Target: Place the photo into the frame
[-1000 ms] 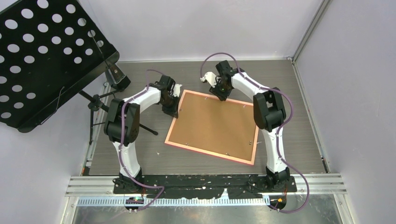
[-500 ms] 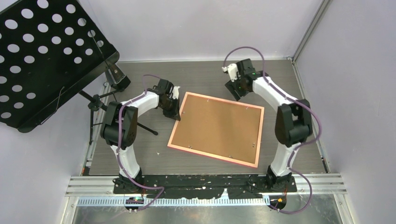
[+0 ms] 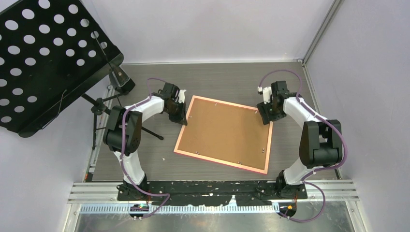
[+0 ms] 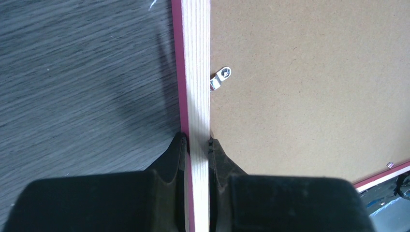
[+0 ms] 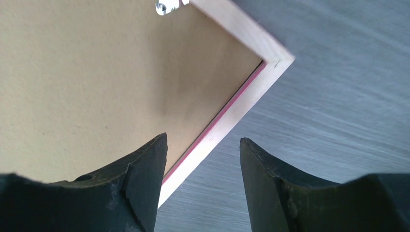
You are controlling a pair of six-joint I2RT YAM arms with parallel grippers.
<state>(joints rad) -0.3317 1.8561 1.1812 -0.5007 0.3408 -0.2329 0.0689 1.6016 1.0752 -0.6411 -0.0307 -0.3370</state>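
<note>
The frame point(image 3: 220, 161) lies back-up on the table, its brown board point(image 3: 225, 133) facing me. My left gripper point(image 3: 182, 116) is shut on the frame's left rail about midway along it. In the left wrist view the pale rail point(image 4: 197, 72) runs between the fingers of that gripper point(image 4: 197, 140), which press both its sides. My right gripper point(image 3: 265, 114) hovers open over the far-right corner. In the right wrist view its fingers straddle the rail point(image 5: 232, 113) there without touching it, and nothing is held in this gripper point(image 5: 202, 138). The photo is not in view.
A black perforated music stand point(image 3: 43, 58) with its tripod point(image 3: 104, 106) stands at the far left. Small metal clips point(image 4: 221, 77) sit on the board's edges. Walls close the table at the back and right point(image 3: 348, 96).
My right arm swung from the middle of the frame's far edge to its far-right corner and its jaws widened. The frame turned slightly. The left gripper kept its hold.
</note>
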